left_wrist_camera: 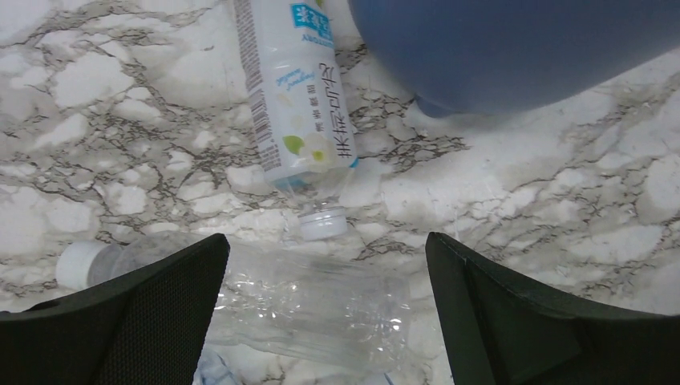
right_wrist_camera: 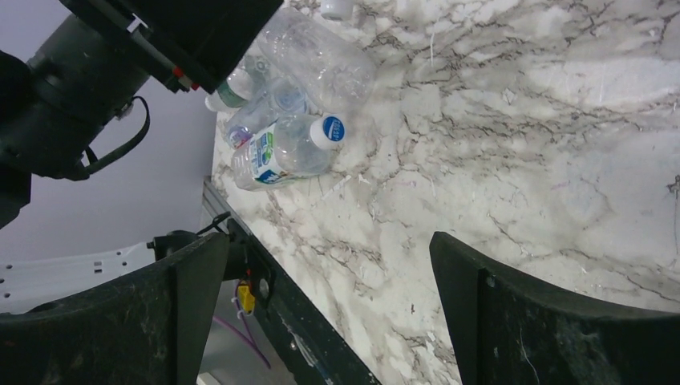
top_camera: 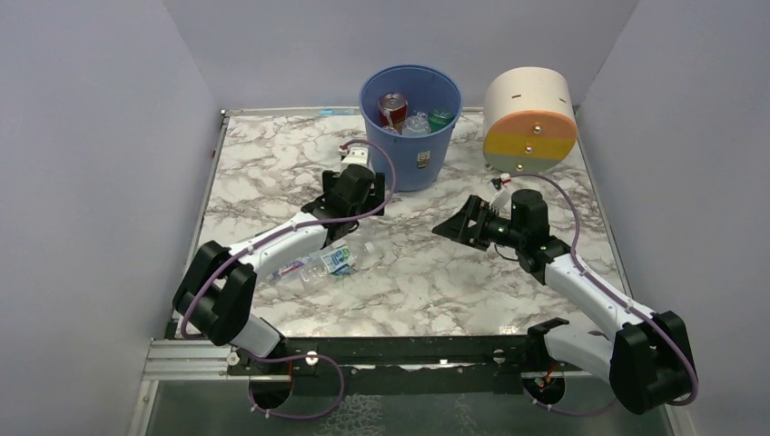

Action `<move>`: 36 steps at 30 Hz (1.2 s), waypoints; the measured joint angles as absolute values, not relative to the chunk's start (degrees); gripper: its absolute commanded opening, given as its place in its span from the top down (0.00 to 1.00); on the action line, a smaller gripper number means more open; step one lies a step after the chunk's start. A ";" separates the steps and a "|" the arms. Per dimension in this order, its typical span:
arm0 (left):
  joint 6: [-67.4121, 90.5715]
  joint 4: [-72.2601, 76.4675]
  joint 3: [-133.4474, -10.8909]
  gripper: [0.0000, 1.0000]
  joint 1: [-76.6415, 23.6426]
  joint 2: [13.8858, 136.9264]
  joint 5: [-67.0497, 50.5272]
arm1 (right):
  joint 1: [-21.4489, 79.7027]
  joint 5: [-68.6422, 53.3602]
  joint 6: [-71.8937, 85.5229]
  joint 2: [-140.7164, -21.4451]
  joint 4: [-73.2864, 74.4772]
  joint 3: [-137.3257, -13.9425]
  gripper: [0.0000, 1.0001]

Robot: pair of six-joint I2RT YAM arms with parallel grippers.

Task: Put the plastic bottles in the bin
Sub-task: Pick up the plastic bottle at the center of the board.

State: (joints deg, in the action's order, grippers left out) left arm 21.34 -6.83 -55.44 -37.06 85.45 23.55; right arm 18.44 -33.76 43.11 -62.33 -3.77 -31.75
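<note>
The blue bin [top_camera: 410,150] stands at the back centre and holds a red drink can, a clear bottle and a green-capped one. Its wall fills the top right of the left wrist view [left_wrist_camera: 513,48]. My left gripper [top_camera: 361,202] is open just left of the bin, low over a clear bottle [left_wrist_camera: 313,309] lying between the jaws. A white-labelled bottle [left_wrist_camera: 301,96] with a white cap lies just beyond it. More bottles [top_camera: 329,261] lie under the left forearm and show in the right wrist view [right_wrist_camera: 281,148]. My right gripper [top_camera: 457,223] is open and empty above the table.
A cream drum [top_camera: 530,121] with orange and yellow bands stands right of the bin. Grey walls close in the marble table [top_camera: 436,272] on three sides. The black frame rail [right_wrist_camera: 281,313] runs along the near edge.
</note>
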 measured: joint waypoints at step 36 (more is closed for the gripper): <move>18.59 16.67 -52.18 0.01 -31.44 100.44 26.13 | 18.44 -34.35 43.09 -58.70 -3.11 -28.53 0.00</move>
